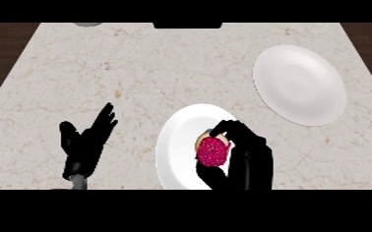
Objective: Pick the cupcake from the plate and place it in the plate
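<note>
A cupcake (pixel 211 151) with pink sprinkled icing sits on the near white plate (pixel 178 142) in the head view. My right hand (pixel 247 150) is curled round the cupcake from its right side, a finger arching over its top and another under it. A second white plate (pixel 299 84) lies bare at the far right of the counter. My left hand (pixel 85 138) rests open at the lower left, fingers up, well apart from both plates.
The beige stone counter (pixel 145 64) stretches between the plates. A dark object (pixel 187 25) and a grey round object (pixel 88 24) show at the counter's far edge. Dark wood borders the counter at both top corners.
</note>
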Tool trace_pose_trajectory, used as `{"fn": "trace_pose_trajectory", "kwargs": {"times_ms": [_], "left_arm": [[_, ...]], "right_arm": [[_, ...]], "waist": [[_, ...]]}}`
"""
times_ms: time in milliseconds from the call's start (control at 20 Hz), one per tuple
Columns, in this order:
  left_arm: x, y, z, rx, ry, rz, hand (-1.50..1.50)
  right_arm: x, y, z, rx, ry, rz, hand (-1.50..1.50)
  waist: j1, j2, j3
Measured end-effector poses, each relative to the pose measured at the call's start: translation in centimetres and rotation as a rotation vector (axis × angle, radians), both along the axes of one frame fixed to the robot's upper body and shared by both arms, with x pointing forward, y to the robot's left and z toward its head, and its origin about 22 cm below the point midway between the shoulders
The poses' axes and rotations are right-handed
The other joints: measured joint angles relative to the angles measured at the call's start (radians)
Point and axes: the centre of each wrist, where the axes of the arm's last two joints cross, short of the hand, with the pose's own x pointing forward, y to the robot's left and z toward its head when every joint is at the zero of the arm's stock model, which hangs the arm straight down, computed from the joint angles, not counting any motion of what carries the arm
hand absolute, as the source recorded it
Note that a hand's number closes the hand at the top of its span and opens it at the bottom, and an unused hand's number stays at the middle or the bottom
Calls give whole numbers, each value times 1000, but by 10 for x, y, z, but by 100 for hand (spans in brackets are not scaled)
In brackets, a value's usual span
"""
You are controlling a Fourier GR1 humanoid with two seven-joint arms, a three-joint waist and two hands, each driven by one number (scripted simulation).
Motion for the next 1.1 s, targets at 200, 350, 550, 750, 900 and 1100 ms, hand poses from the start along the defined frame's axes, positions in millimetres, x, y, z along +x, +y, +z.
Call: {"fn": "trace_pose_trajectory", "kwargs": {"times_ms": [200,350,550,750,900,1100], "left_arm": [[-2,-3,1,-3,-2,-4,0],[2,-6,3,-4,-1,-4,0],[2,-5,-1,-5,-11,-9,0],[6,-5,2,-6,-2,-13,0],[6,-7,1,-8,-4,-20,0],[6,-8,1,-9,-15,-23,0]], "right_arm": [[18,-31,0,96,-51,-62,150],[34,-60,-5,111,-91,-111,150],[64,-101,-19,90,-139,-191,150],[94,-145,-25,83,-173,-262,150],[117,-177,-25,88,-191,-296,150],[145,-211,-31,88,-198,-315,150]], "waist": [[5,2,0],[6,3,-1],[10,4,1],[15,6,1],[19,7,1],[26,8,2]]}}
